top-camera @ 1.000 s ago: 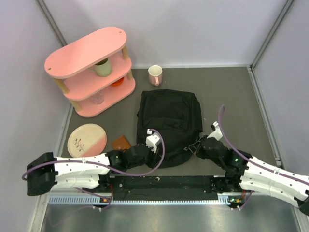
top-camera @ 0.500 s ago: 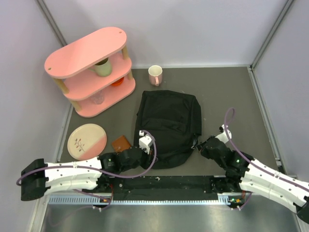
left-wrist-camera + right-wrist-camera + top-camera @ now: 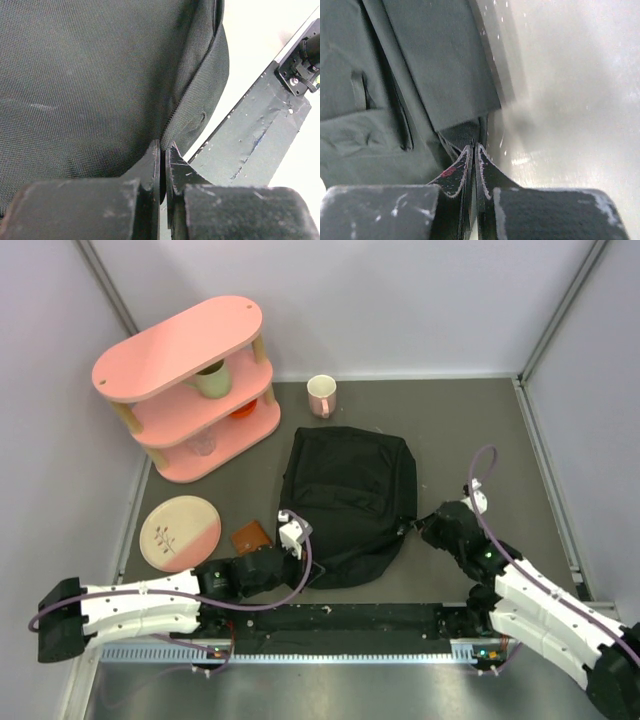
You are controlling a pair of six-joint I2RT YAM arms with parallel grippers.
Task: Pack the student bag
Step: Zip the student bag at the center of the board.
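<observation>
The student bag (image 3: 350, 495) is a large black fabric backpack lying flat mid-table. My left gripper (image 3: 303, 562) sits at its near left corner. In the left wrist view the jaws (image 3: 163, 146) are shut on the bag's seamed edge (image 3: 192, 107). My right gripper (image 3: 414, 528) is at the bag's right side. In the right wrist view its jaws (image 3: 473, 148) are shut on a dark webbing piece of the bag (image 3: 465, 132), under a flat fabric panel (image 3: 440, 60).
A pink three-tier shelf (image 3: 185, 350) at the back left holds a green mug (image 3: 212, 380), an orange item (image 3: 243, 412) and a glass (image 3: 202, 445). A pink-and-white mug (image 3: 321, 395) stands behind the bag. A pink plate (image 3: 180, 530) and brown wallet-like item (image 3: 252, 536) lie left. The black base plate (image 3: 340, 620) runs along the near edge.
The left gripper has moved slightly left, still on the bag's corner. The right arm has swung to the right, keeping its grip. The bag's near end has spread slightly.
</observation>
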